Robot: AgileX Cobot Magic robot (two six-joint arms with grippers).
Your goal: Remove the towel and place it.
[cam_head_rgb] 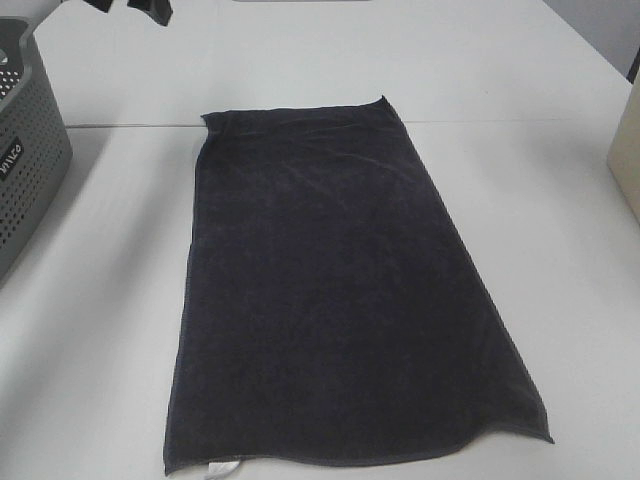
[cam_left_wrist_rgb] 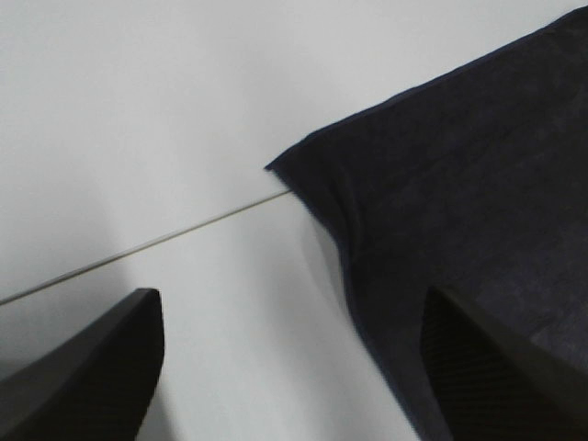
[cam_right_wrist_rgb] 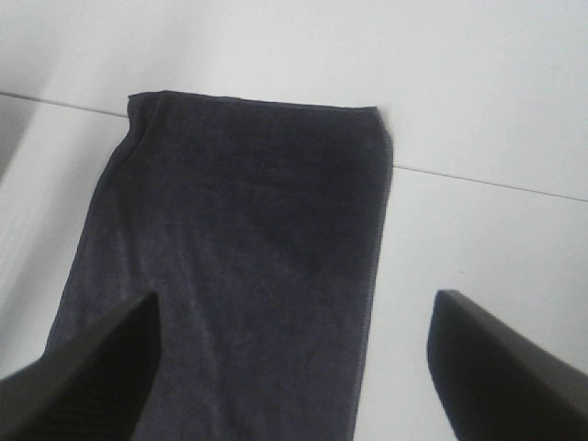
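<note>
The dark navy towel [cam_head_rgb: 340, 290] lies spread flat on the white table [cam_head_rgb: 100, 330], its long side running away from the camera and a small white tag [cam_head_rgb: 222, 466] at its near short end. In the left wrist view my left gripper [cam_left_wrist_rgb: 289, 386] is open above the towel's far left corner [cam_left_wrist_rgb: 276, 168], one finger [cam_left_wrist_rgb: 83, 367] over bare table and the other over the cloth [cam_left_wrist_rgb: 459, 202]. In the right wrist view my right gripper [cam_right_wrist_rgb: 294, 377] is open above the towel [cam_right_wrist_rgb: 248, 239], holding nothing. Neither gripper shows clearly in the high view.
A grey perforated basket [cam_head_rgb: 25, 150] stands at the table's left edge. A beige box [cam_head_rgb: 628, 150] sits at the right edge. A thin seam [cam_head_rgb: 120, 125] crosses the table at the towel's far end. Dark parts [cam_head_rgb: 150, 8] hang at the top.
</note>
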